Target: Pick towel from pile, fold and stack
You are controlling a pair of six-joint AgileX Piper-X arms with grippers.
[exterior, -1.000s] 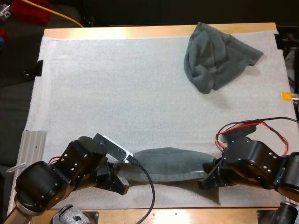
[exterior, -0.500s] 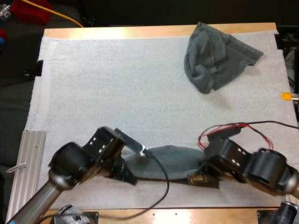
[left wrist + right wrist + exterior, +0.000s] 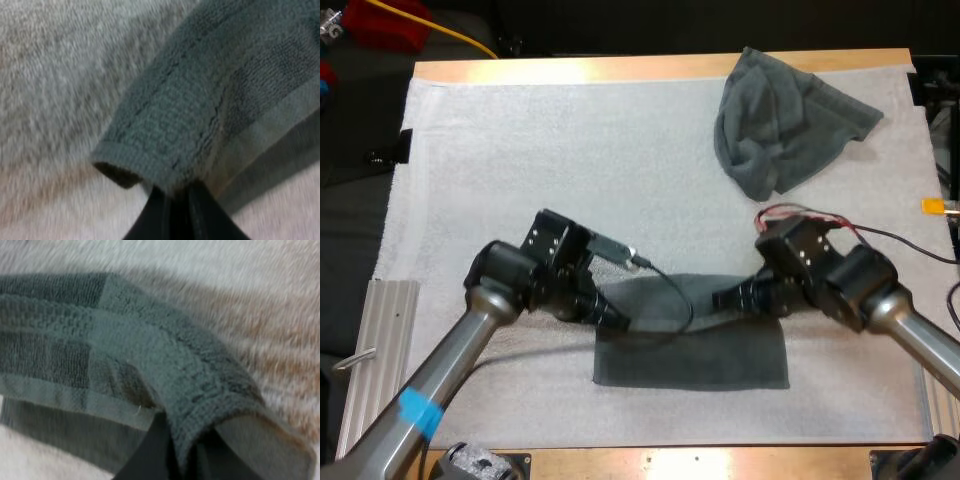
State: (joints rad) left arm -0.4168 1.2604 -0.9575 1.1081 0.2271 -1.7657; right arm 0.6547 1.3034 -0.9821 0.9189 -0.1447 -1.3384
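Towels of dark grey-green terry number two. One crumpled towel (image 3: pixel 785 125) sits at the far right of the white mat (image 3: pixel 520 170), near the far edge of the wooden counter (image 3: pixel 620 68). The second towel (image 3: pixel 690 360) lies near the front edge with its far hem raised. The left tool (image 3: pixel 612 317) and the right tool (image 3: pixel 725 298) each pinch one corner. Bare mat spreads between the towels.

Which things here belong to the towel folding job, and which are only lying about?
Job: held towel, pinched by left gripper and right gripper; crumpled towel, far right.
Lying about: metal rail, left of the mat.
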